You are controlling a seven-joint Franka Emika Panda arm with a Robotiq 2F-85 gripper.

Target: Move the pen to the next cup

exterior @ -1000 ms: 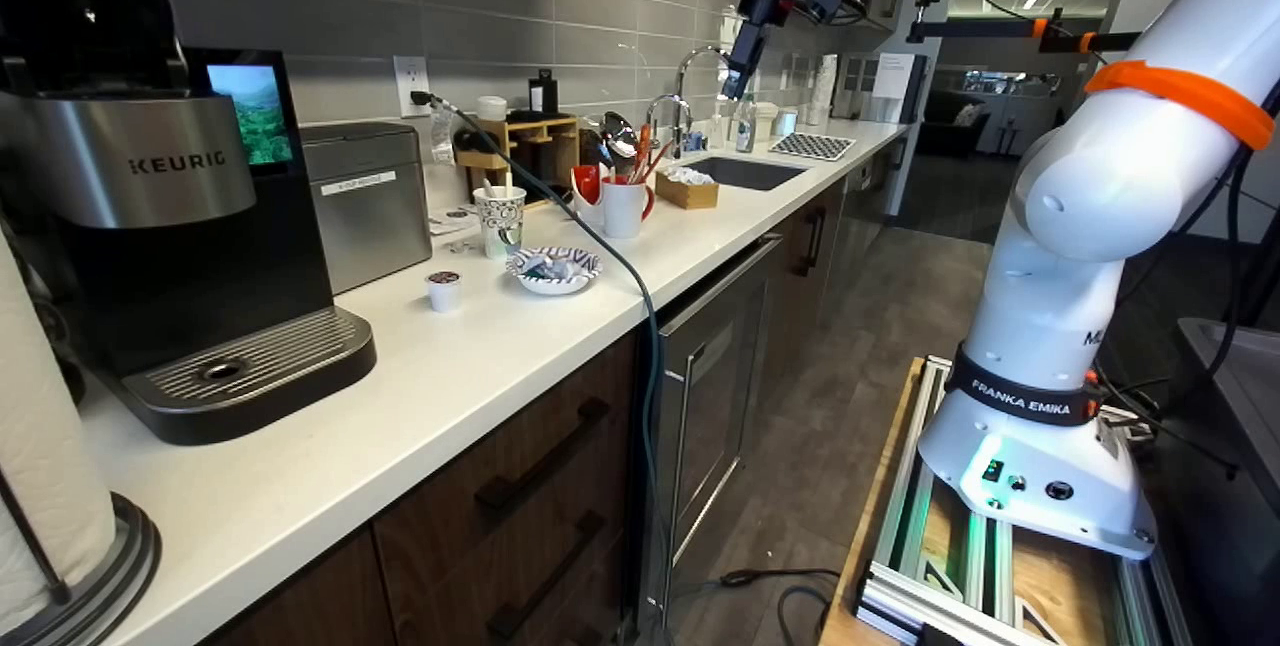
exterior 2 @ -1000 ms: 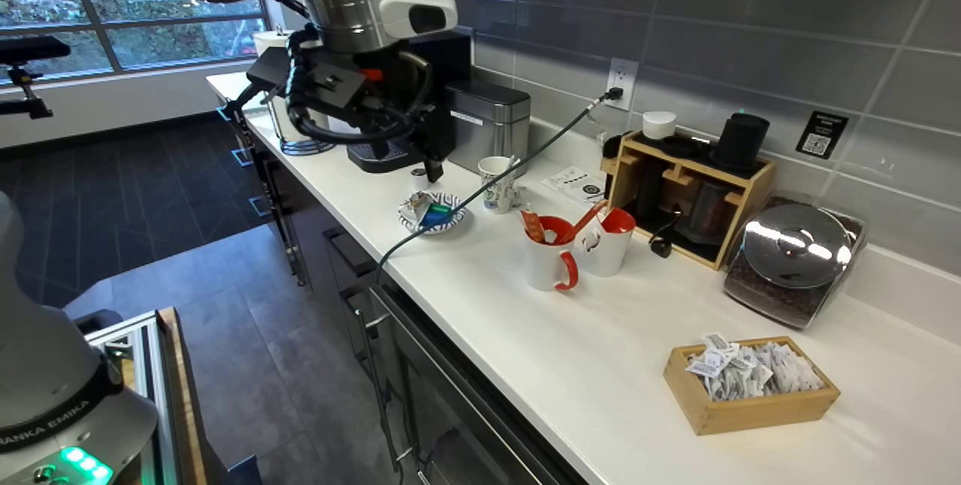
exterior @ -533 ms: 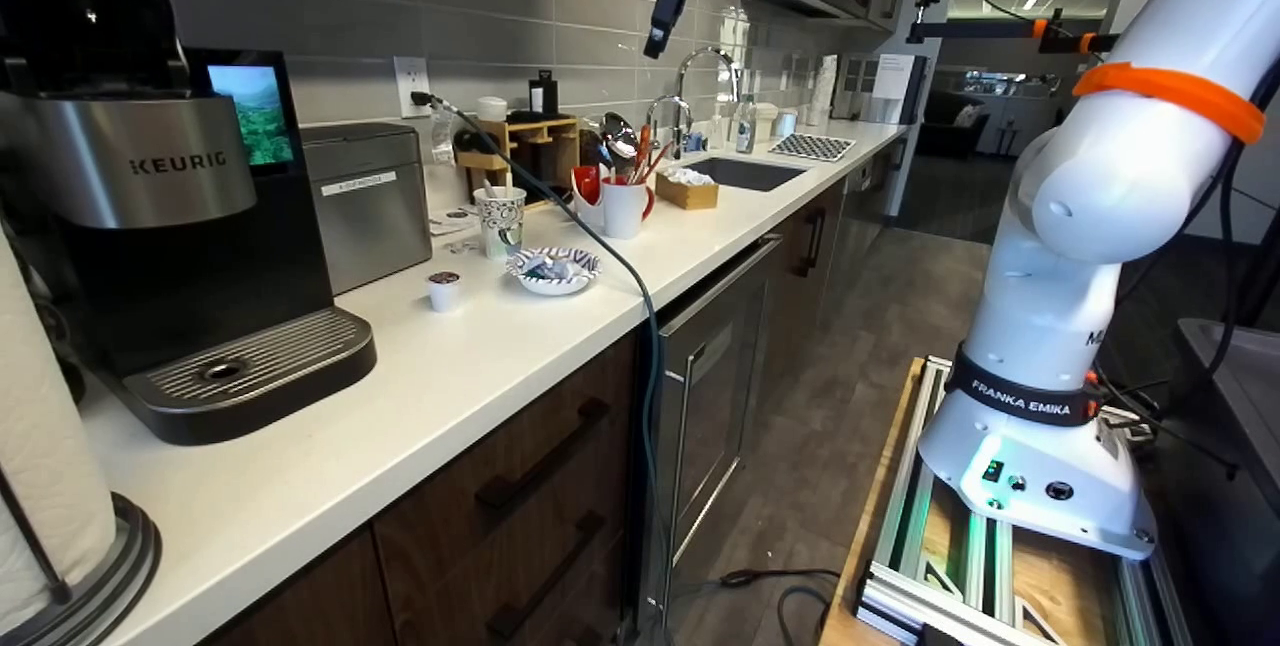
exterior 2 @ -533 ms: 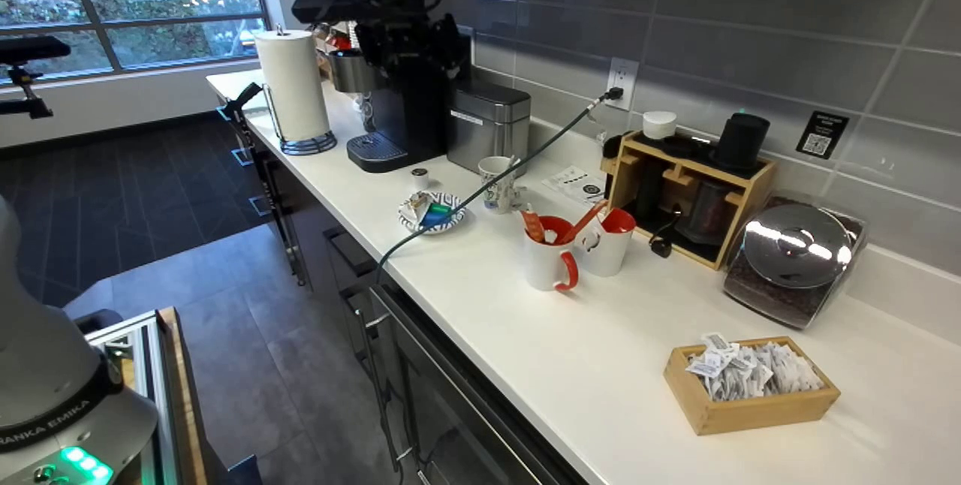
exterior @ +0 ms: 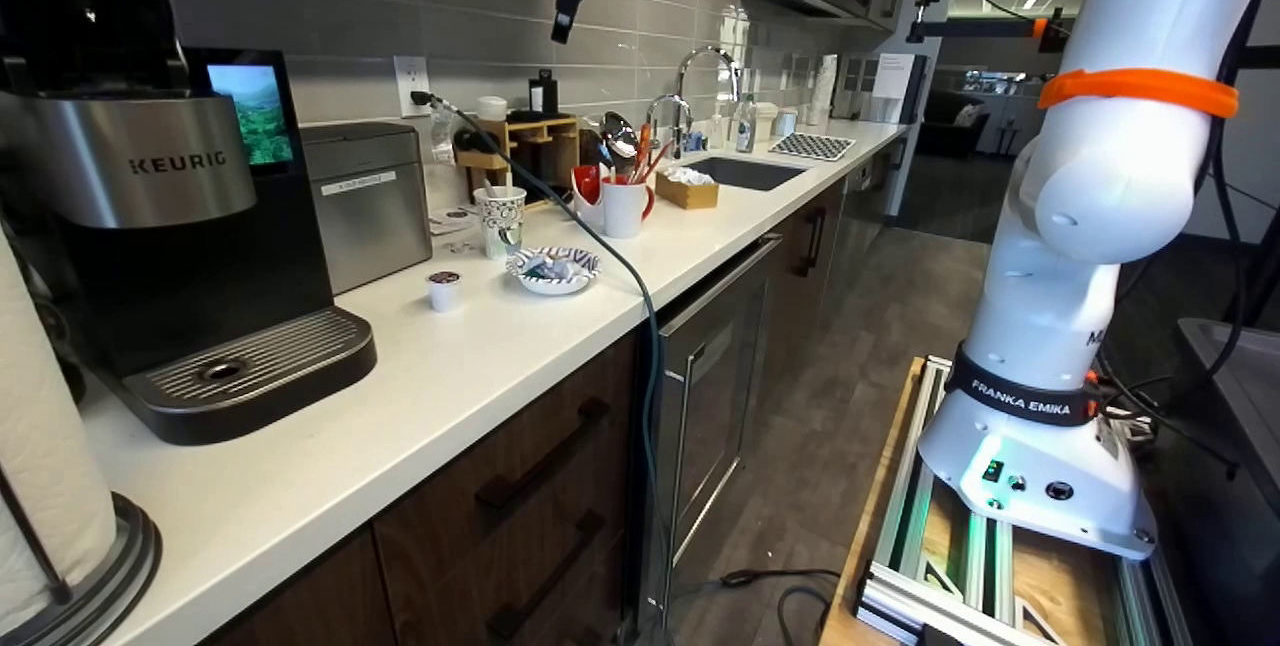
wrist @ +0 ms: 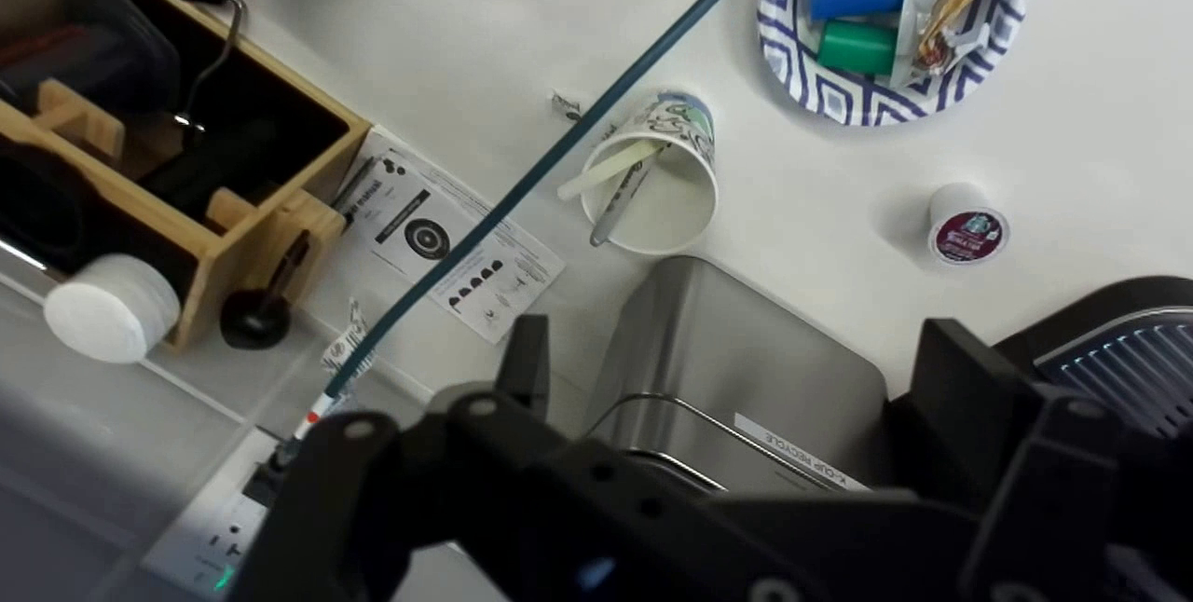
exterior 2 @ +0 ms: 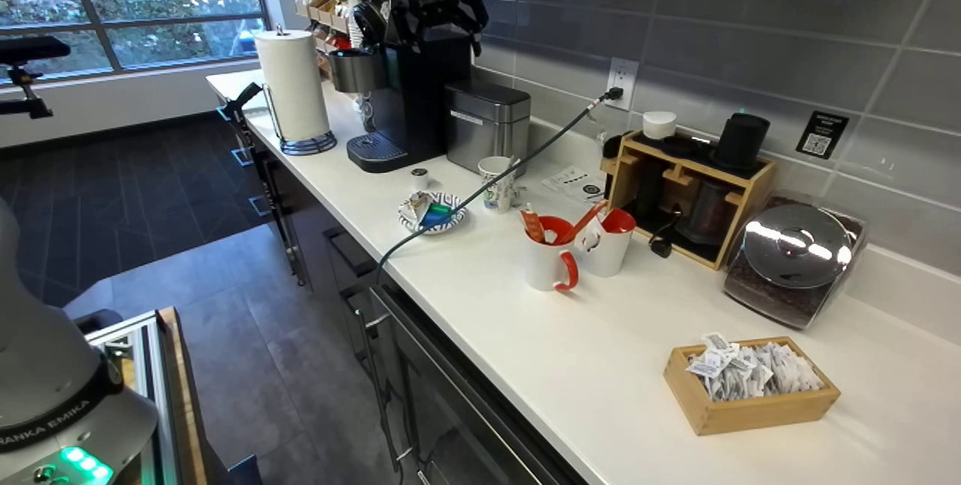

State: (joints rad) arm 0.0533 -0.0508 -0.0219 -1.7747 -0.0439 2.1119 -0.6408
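A grey pen point(wrist: 623, 199) leans inside a patterned paper cup point(wrist: 688, 124) beside a pale stick. The cup also shows in both exterior views point(exterior: 500, 226) point(exterior 2: 495, 188), upright on the counter. A white mug with red handle point(exterior: 625, 210) point(exterior 2: 546, 263) and a second white mug with red inside point(exterior: 588, 198) point(exterior 2: 607, 251) stand together; red-handled utensils stick out of the front mug. My gripper point(wrist: 734, 341) is open and empty, high above the counter. In the wrist view its fingers frame the steel K-cup bin, and the cup is ahead of the fingertips.
A teal cable point(wrist: 559, 150) stretches from the outlet across the counter near the cup. The steel bin point(wrist: 746, 322), coffee machine point(exterior: 190, 226), patterned bowl point(exterior: 553, 271), coffee pod point(exterior: 443, 292), wooden organizer point(exterior 2: 683, 185) and packet box point(exterior 2: 751, 410) stand around.
My arm has swung left and upward in an exterior view; in an exterior view it has risen and shifted toward the tiled wall. The cups, pen and other counter things have not moved.
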